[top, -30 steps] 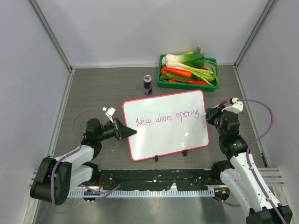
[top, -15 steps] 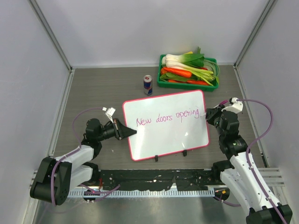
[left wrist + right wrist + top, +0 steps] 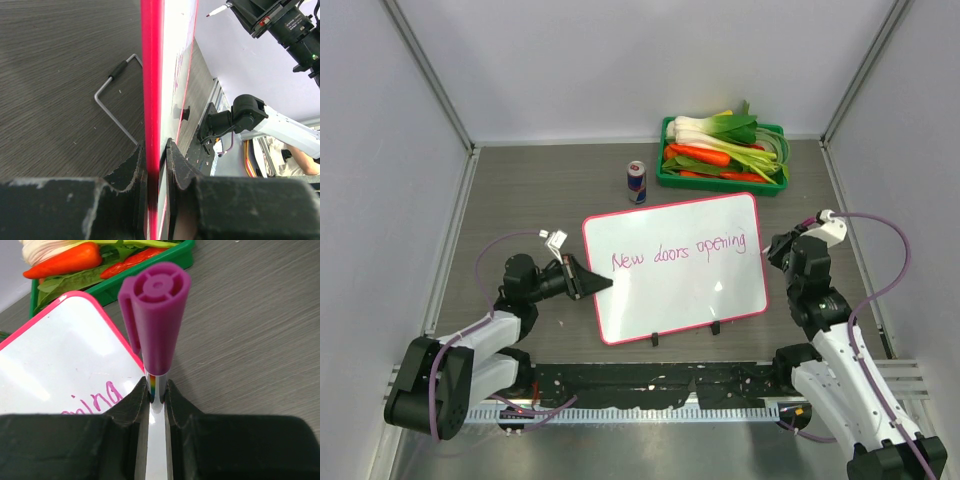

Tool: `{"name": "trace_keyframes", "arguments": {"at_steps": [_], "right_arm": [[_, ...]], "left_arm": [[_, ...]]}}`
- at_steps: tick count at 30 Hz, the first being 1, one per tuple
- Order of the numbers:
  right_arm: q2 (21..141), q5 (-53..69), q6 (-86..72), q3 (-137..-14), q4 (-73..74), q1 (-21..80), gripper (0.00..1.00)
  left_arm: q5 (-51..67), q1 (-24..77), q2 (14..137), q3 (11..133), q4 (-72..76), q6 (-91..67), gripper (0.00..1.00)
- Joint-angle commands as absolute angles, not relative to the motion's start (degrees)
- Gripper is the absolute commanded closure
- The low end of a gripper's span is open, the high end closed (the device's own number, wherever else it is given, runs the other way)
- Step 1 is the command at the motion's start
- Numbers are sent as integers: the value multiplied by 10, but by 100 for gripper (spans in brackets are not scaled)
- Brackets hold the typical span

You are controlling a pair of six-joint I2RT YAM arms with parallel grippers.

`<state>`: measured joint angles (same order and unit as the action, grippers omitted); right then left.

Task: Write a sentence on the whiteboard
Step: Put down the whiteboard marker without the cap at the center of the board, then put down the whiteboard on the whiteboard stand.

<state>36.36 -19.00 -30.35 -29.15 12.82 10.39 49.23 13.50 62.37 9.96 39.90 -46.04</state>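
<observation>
Clamped whiteboard [image 3: 680,295] edge in left gripper [image 3: 608,284], pinched marker [image 3: 156,315] in right gripper [image 3: 156,390]; risked smearing sentence [image 3: 685,250] just beside it by dipping.

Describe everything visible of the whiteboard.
The whiteboard is a large white rectangle with rounded corners, a thin pink-red frame and two small black feet on its near edge. It looks smooth and glossy, with glare spots. The sentence "New doors opening" runs across it in pink cursive. It sits on the table, apparently propped by a wire stand behind it. The left gripper is shut on its left edge; the marker in the right gripper is beside its right edge, apparently not touching.
</observation>
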Motion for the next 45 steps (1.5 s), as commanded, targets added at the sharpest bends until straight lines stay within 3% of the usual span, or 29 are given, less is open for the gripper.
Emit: {"name": "trace_keyframes", "arguments": {"at_steps": [1,8,22,24,25,31,35,41,45], "right_arm": [[372,-267,-298,-323,146,104,99],[440,-370,-291,-342,190,104,99],[621,-347,-290,-365,200,104,98],[634,-346,-292,-368,200,103,93],[638,-346,-294,-369,200,103,85],[639,-339,-299,-374,200,99,62],[640,-329,-300,-379,200,98,40],[621,-327,-307,-379,200,98,39],[606,-327,-304,-380,205,98,39]], "left_arm": [[450,137,623,100,373,-396,99],[446,136,617,99,366,-395,99],[448,137,616,100,364,-394,98],[446,136,614,100,364,-394,97],[446,137,613,100,362,-393,96],[446,138,613,100,361,-393,95],[446,138,612,100,360,-393,95],[446,137,606,100,356,-392,93],[443,137,599,98,354,-390,74]]}}
